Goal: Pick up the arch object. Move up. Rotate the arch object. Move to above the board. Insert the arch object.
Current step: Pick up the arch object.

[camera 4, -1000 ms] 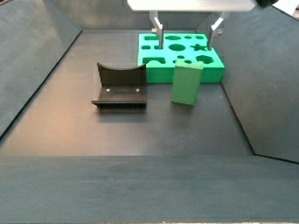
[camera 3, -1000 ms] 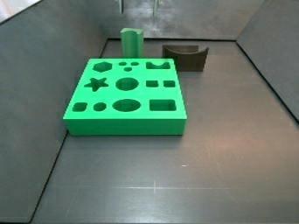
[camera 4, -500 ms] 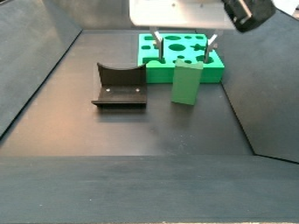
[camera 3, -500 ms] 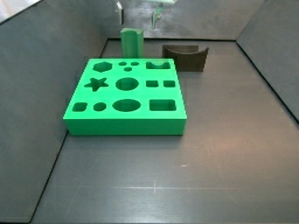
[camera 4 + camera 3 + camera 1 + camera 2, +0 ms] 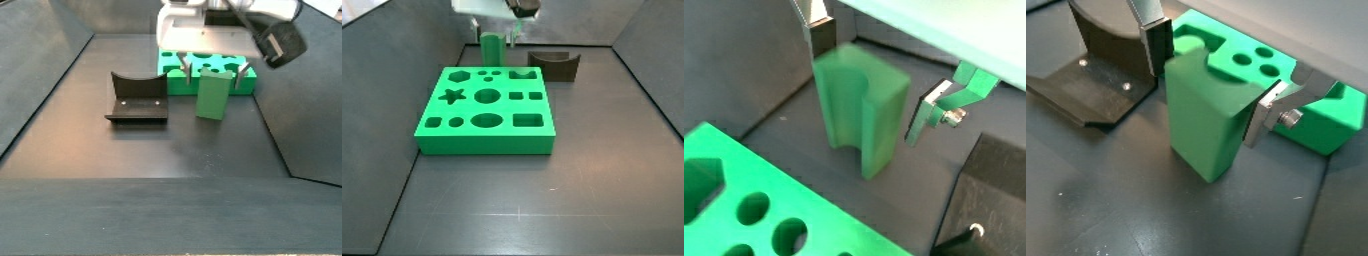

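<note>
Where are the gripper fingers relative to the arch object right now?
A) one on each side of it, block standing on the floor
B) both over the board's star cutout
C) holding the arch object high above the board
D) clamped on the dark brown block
A: in both wrist views the gripper has one silver finger on each side of the arch object, which stands upright on the floor beside the board.

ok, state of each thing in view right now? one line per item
gripper: open, lowered around the arch object, fingers either side, not yet closed on it
arch object: upright on the floor, beside the board, not lifted
board: flat on the floor, all visible cutouts empty
fixture: standing on the floor beside the arch object, nothing in it
</note>
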You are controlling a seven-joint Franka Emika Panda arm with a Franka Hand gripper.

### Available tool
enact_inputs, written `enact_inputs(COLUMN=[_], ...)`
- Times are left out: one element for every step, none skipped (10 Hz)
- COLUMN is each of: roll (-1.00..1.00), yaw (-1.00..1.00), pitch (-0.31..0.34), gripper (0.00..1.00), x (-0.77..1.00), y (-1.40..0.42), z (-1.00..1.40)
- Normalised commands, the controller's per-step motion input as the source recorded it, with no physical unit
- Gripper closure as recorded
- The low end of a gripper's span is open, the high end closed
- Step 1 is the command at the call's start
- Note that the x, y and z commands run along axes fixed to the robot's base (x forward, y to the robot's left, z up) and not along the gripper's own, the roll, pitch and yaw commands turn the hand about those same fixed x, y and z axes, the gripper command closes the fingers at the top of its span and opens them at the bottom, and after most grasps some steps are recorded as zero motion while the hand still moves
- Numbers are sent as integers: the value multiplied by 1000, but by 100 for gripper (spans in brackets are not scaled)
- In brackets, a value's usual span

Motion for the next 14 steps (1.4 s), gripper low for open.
enact_inputs(roll=[-97, 0, 0, 0, 0, 0, 0, 0, 0, 0, 0, 0, 0, 0], yaw=[0, 0, 0, 0, 0, 0, 0, 0, 0, 0, 0, 0, 0, 0], pitch=[-144, -64, 0, 0, 0, 0, 0, 0, 0, 0, 0, 0, 0, 0], gripper=[0, 0, 0, 100, 100, 100, 100, 100, 100, 100, 100, 100, 100, 100], x=[0, -11, 0, 0, 0, 0, 0, 0, 0, 0, 0, 0, 0, 0], y=[0, 0, 0, 0, 0, 0, 0, 0, 0, 0, 0, 0, 0, 0], z=[-386, 0, 0, 0, 0, 0, 0, 0, 0, 0, 0, 0, 0, 0])
